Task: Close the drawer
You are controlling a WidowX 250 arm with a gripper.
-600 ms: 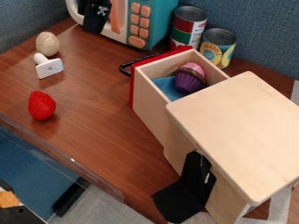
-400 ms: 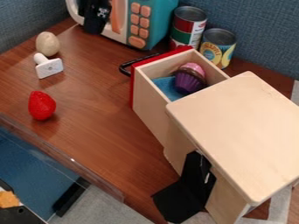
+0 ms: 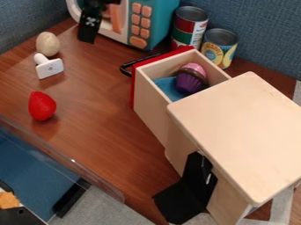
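Note:
At the top left, in front of the toy microwave, hangs the black gripper [image 3: 89, 27], up and to the left of the drawer and apart from it. The wooden drawer [image 3: 154, 107] with its red front and black handle [image 3: 126, 67] is pulled out of the wooden cabinet [image 3: 241, 132], its front facing the upper left. Inside the drawer lie a purple and pink toy cupcake [image 3: 191, 80] and a blue thing [image 3: 169, 88].
Two cans [image 3: 189, 26] [image 3: 220, 46] stand just behind the drawer front, near the teal and white microwave [image 3: 157, 22]. On the left are an egg [image 3: 48, 44], a white stamp-like piece [image 3: 49, 68] and a red strawberry-like toy [image 3: 42, 106]. A clear edge [image 3: 64, 160] borders the lower left.
The gripper has moved slightly down and to the left in front of the microwave. The drawer and the other objects have not moved.

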